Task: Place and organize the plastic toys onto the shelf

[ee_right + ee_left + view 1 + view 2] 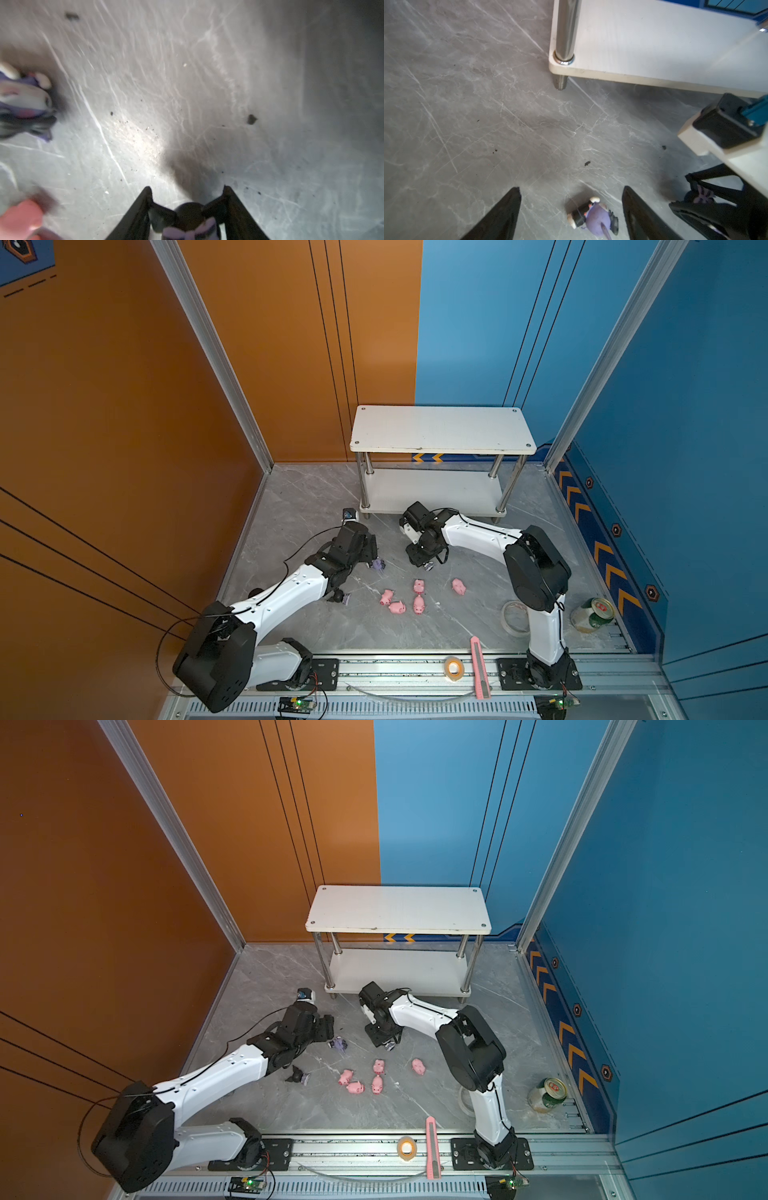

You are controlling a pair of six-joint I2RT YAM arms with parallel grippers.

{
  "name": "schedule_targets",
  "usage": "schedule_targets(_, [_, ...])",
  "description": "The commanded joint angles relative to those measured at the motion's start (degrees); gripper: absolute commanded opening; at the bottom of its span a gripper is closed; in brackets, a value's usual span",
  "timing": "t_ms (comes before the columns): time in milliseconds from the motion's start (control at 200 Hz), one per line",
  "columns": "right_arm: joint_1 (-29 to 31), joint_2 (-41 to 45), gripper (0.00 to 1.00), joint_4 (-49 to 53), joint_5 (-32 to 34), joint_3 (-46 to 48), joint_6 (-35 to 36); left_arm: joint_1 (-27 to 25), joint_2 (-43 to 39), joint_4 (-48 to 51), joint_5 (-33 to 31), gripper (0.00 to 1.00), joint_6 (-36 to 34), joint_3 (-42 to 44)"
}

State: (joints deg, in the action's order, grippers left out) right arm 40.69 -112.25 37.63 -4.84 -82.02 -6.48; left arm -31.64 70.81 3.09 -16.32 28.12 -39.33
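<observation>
Both arms are low over the grey marbled tabletop (299, 506), just in front of the two-tier shelf with white boards and chrome tube legs (440, 429). Each is on its own toy, which looks like a parallel pick to save a trip. Right gripper (187, 188): jaws drawn in narrow around a small black-eared purple-and-white plastic figurine (187, 224). The fingers touch its black ears on both sides in the wrist view, so I read it as pinching; can't tell if it's off the surface yet. The gripper points down at the surface, sensible for something this tiny, since only a top-down nip gets fingers either side. Left gripper (570, 188): jaws spread wide, holding nothing, with the second purple-and-white figurine (591, 217) lying on its side between the two fingers as the wrist camera sees it. That's a straddle pose, ready to close. Third purple-and-white figurine (341, 597) lies beside the left forearm. Five small pink plastic pigs (419, 605) sit loosely clustered between the arms, with one pig (458, 585) a bit apart. No toys on either shelf board, so this is the first picks. The lower board is nearest both grippers, probably the easy drop. Long pink utility knife (478, 668), two tape rolls (454, 667) and green can (592, 614) sit near the front edge; they aren't toys, so leave them.
</observation>
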Motion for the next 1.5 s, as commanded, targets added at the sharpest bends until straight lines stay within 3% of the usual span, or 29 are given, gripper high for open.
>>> schedule_targets(0, [-2.7, 8.8, 0.20, -6.2, -2.9, 1.9, -5.9, -1.0, -4.6, -4.1, 2.2, 0.80, -0.8, 1.3])
schedule_targets(165, [-5.9, 18.6, 0.12, -16.4, -6.9, 7.4, -15.3, -4.0, -7.2, -5.6, 7.3, 0.85, -1.3, 0.3])
schedule_targets(190, [-6.5, 19.8, 0.11, -17.8, -7.8, 8.2, -16.8, -4.9, -7.1, -5.7, 8.3, 0.91, -1.6, -0.3])
schedule_targets(285, [-8.2, 23.4, 0.08, -22.5, -10.9, 10.4, -22.2, -9.8, -6.5, -6.7, 10.4, 0.97, -3.2, -2.8])
schedule_targets(410, [-9.1, 25.9, 0.07, -25.1, -14.1, 11.6, -26.8, -15.6, -4.1, -10.0, 11.3, 1.00, -4.8, -5.5])
schedule_targets(556, [-9.2, 27.4, 0.06, -27.7, -17.6, 12.7, -30.9, -17.6, 1.8, -11.4, 14.5, 0.99, -5.6, -10.4])
schedule_targets(761, [-9.3, 30.4, 0.06, -29.2, -19.2, 14.8, -33.6, -18.2, 7.6, -11.7, 19.1, 0.87, -6.5, -15.9])
schedule_targets(791, [-9.3, 31.0, 0.06, -29.3, -19.1, 15.1, -33.7, -18.2, 7.9, -11.6, 19.2, 0.80, -6.7, -16.2])
schedule_targets(1061, [-10.7, 34.0, 0.05, -30.1, -20.3, 17.5, -36.1, -18.2, 8.3, -11.0, 19.1, 0.45, -8.5, -17.8])
schedule_targets(1141, [-11.0, 34.3, 0.05, -31.0, -21.4, 18.1, -37.3, -18.2, 8.3, -10.5, 18.8, 0.40, -8.8, -18.2])
schedule_targets(1297, [-11.2, 34.6, 0.05, -30.9, -22.9, 18.4, -38.1, -18.1, 8.6, -9.0, 18.0, 0.38, -10.1, -19.1])
schedule_targets(1497, [-11.2, 36.2, 0.05, -29.3, -22.5, 19.1, -37.5, -17.7, 9.7, -6.9, 17.9, 0.14, -11.6, -21.6])
